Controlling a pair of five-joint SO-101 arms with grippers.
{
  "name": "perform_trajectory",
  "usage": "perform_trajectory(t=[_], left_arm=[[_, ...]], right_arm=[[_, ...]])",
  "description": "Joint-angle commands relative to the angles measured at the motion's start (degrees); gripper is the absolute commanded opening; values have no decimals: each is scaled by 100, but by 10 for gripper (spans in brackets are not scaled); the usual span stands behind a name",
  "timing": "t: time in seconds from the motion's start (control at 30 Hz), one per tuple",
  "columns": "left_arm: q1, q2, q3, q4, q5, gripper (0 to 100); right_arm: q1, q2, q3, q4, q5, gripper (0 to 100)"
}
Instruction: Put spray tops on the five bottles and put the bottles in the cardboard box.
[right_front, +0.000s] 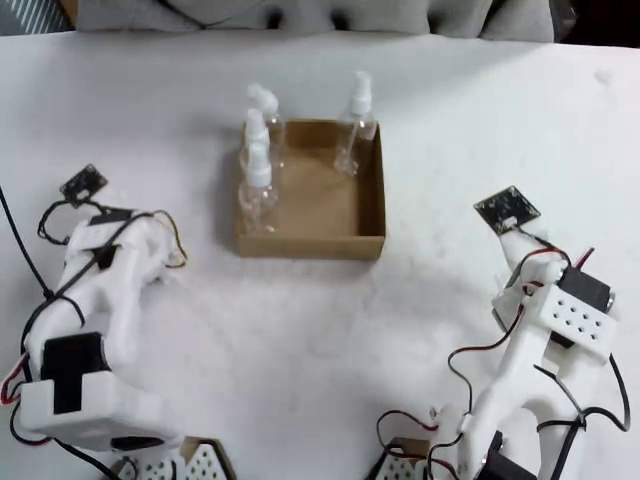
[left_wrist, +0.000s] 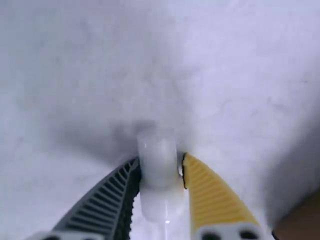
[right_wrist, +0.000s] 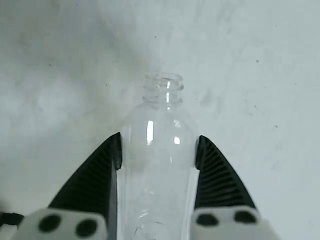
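A white table, seen from above, carries a cardboard box holding four capped bottles, with an arm on either side, well apart. At the left wrist, the left gripper pinches a white spray top over the table. At the right wrist, the right gripper clamps the uncapped fifth bottle, which lies lengthwise along the fingers with its open neck pointing away. Top and neck must likely meet between the arms.

The box is brown; the bottles inside are clear with white tops. The left gripper has one grey ribbed finger, one yellow; the right gripper two black ribbed ones. The table around the box is white.
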Motion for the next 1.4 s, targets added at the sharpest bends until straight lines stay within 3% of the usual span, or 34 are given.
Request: perform_trajectory(t=[0.0, 0.2, 0.37, 0.47, 0.83, 0.97, 1.1, 1.23, 1.37], left_arm=[[40, 57, -202, -88, -105, 56], [48, -198, -158, -70, -141, 20], [66, -1209, -167, 466, -185, 20], [268, -2000, -158, 730, -571, 20], [1077, -4338, -1152, 1626, -1292, 20], [1349, -4611, -1846, 1802, -1503, 20], [1288, -4716, -1785, 1785, -1864, 21], [892, -4716, -1327, 1468, -1943, 21], [233, -4725, -932, 949, -1916, 21]], right_arm=[[-13, -171, -79, -57, 53, 16], [-31, -180, -97, -40, 35, 16], [-22, -180, -281, 101, 0, 16], [-4, -180, -642, 558, -62, 16], [-347, -637, -1240, 884, -1873, 16], [-857, -1385, -1020, 919, -2426, 16], [-1543, -2123, -862, 910, -2901, 21], [-2580, -2721, -870, 840, -2963, 21], [-3662, -3125, -853, 4, -2989, 17]])
